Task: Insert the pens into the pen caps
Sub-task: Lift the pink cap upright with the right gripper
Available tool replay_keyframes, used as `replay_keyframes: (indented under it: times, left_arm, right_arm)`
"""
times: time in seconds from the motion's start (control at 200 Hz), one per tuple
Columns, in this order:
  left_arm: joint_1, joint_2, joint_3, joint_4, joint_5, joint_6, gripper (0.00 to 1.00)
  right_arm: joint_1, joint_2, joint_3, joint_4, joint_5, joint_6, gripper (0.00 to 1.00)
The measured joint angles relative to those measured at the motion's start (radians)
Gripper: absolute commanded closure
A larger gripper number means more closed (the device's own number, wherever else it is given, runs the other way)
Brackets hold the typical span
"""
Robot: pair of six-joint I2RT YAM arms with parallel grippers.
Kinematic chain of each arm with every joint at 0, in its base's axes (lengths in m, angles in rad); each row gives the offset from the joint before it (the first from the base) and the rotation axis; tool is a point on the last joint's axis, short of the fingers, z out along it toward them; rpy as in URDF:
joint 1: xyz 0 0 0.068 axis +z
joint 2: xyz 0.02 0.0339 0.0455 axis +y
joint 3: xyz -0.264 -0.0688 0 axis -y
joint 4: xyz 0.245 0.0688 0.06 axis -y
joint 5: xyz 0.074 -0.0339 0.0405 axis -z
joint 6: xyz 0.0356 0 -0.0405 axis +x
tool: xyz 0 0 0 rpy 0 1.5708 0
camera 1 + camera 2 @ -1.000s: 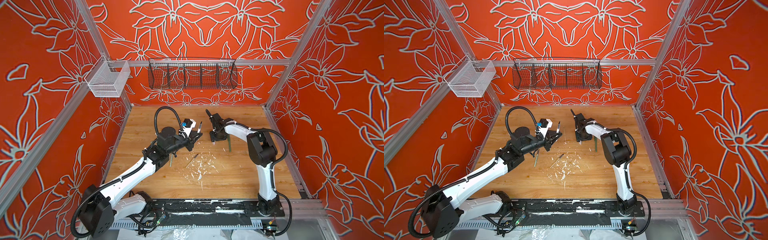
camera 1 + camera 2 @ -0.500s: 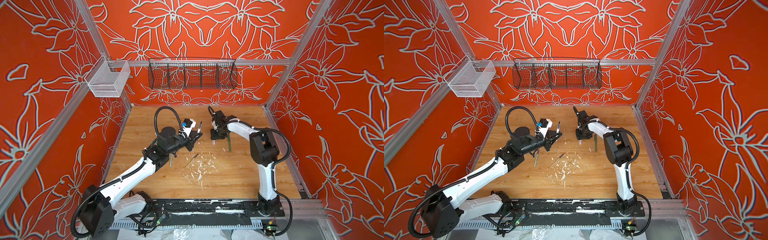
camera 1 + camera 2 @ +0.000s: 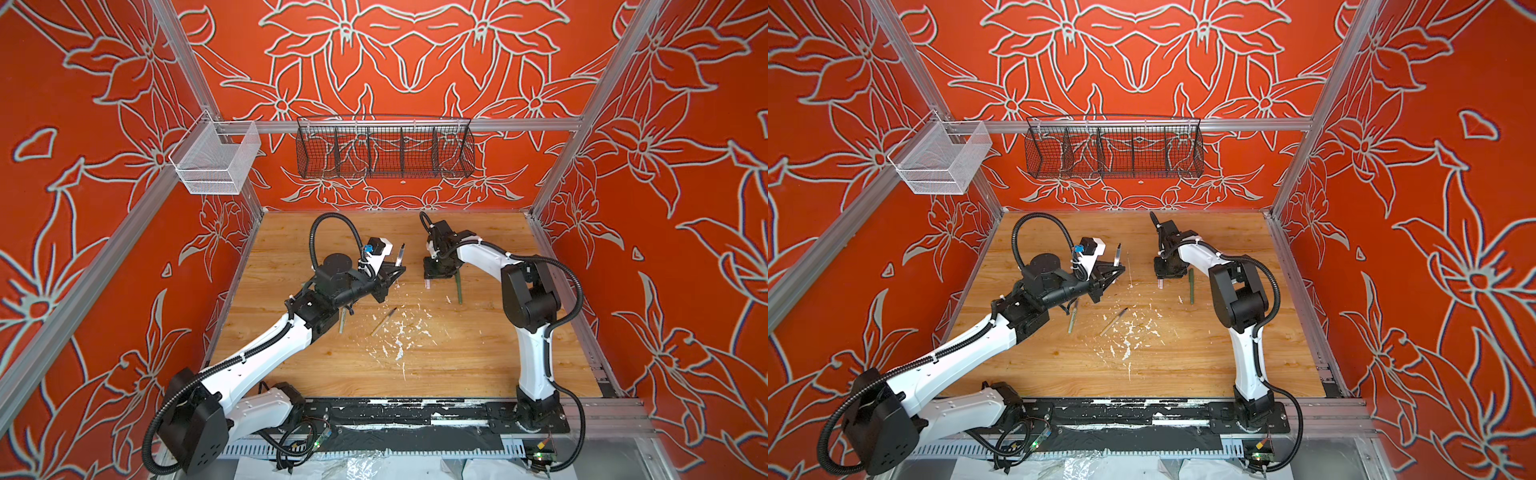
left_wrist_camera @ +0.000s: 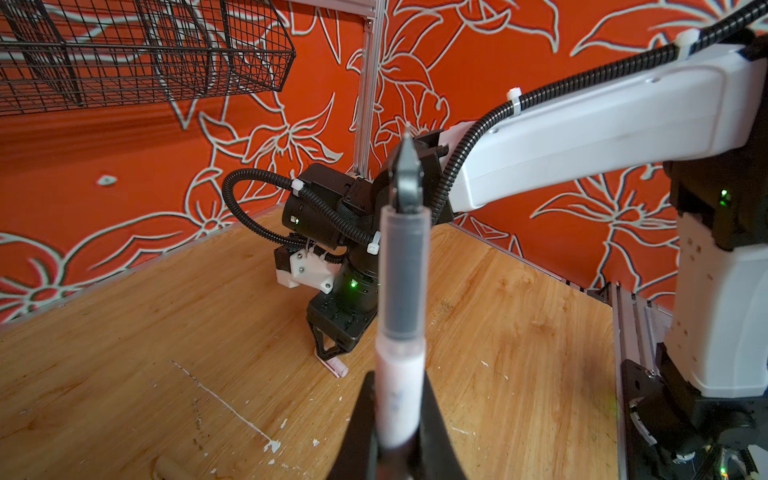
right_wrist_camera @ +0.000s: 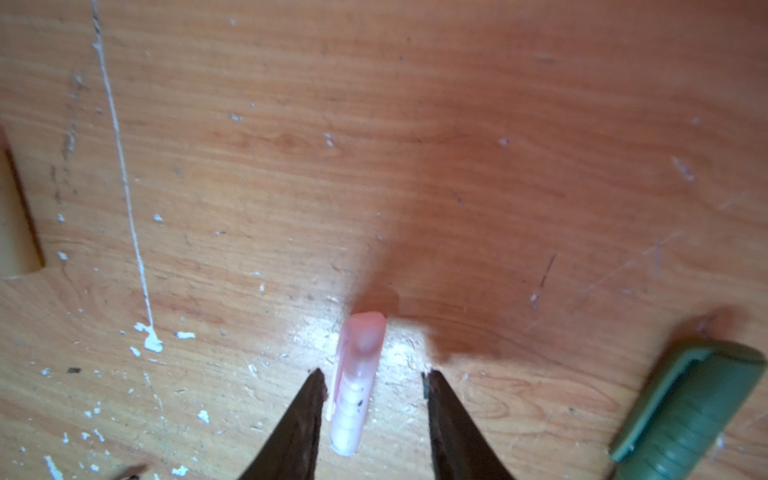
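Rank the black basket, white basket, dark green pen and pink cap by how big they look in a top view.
1. black basket
2. white basket
3. dark green pen
4. pink cap
The baskets hang nearer the camera, which enlarges them.

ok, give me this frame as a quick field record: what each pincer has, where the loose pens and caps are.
left pincer: shut on slim pink pen, dark tip up
right pincer: open, straddling short pink cap lying on wooden tabletop, not yet gripped
dark green capped pen: flat on the tabletop beside right pincer
tan pen: loose, mid-table near white paint flecks
pale green pen: loose, beside left arm
done: dark green only
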Motion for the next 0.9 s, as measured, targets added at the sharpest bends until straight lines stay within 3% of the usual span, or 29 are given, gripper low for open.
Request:
replay_keyframes:
  times: [0.901]
  left_arm:
    - [-0.016, 0.014, 0.000, -0.001, 0.007, -0.002, 1.00]
  right_arm:
    - [-0.014, -0.018, -0.033, 0.028, -0.037, 0.053, 0.69]
